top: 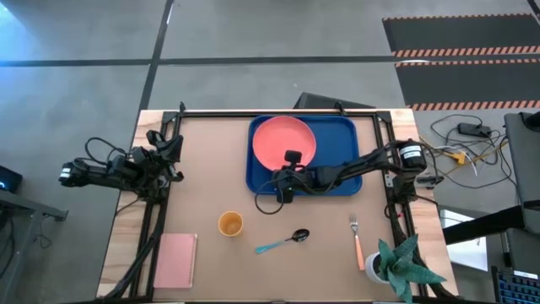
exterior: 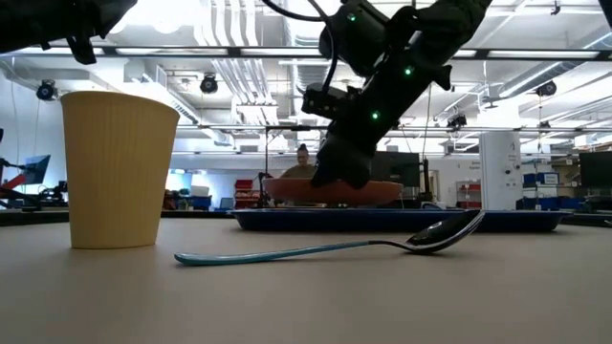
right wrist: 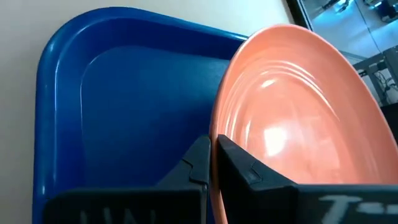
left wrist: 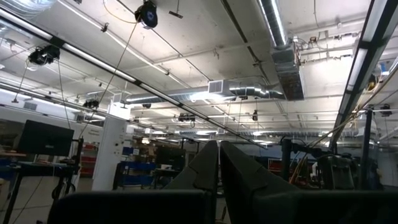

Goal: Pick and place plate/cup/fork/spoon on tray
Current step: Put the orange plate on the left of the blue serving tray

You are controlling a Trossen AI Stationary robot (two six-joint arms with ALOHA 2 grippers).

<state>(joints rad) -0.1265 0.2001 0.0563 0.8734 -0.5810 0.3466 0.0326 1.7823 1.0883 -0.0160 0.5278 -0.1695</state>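
Note:
The coral-pink plate [top: 284,139] is over the left half of the deep-blue tray [top: 342,181], which lies at the table's far middle. My right gripper [top: 281,179] is at the plate's near edge, shut on it. The orange-yellow cup [top: 230,224] stands upright on the table near the middle; it also shows in the low view [exterior: 117,167]. The blue-handled spoon [top: 284,241] lies flat to the cup's right. The orange-handled fork [top: 357,238] lies flat near the right edge. My left gripper [left wrist: 218,168] is shut and empty, parked at the table's left edge and pointing up at the ceiling. My right gripper pinches the plate's rim at its near edge [right wrist: 216,127] between its two fingers, one on the upper face and one beneath. The fingers slant down from the table's right. The plate sits about level just above the tray's rim [exterior: 335,191]. I cannot tell if it touches the tray floor.
A pink notebook [top: 175,260] lies at the near left corner. A potted plant [top: 396,266] stands at the near right corner. The tray's right half [top: 337,139] is bare. A person shows in the room behind the table [exterior: 303,158].

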